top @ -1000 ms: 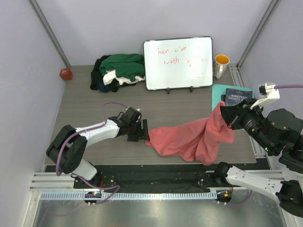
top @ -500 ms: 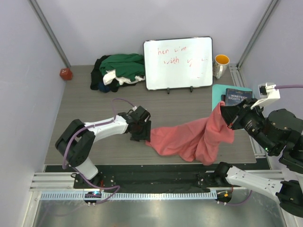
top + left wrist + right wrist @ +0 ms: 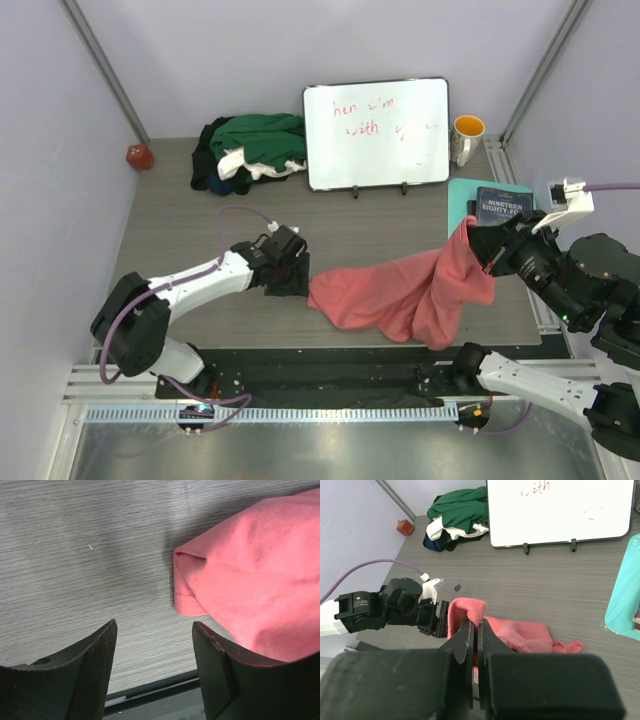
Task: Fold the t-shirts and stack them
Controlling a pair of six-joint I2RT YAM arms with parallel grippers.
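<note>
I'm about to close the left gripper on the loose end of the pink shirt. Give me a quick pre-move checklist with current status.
1. Right gripper shut on the salmon-pink shirt, holding its right end up: ok.
2. Left gripper jaws open: ok.
3. Cloth between the left jaws: not ok. The shirt's folded corner lies ahead of the fingertips, with only bare table in the gap.
4. Whether that corner is hem or sleeve: cannot tell.
5. Pile of other shirts at the far edge, apart from both arms: ok.
</note>
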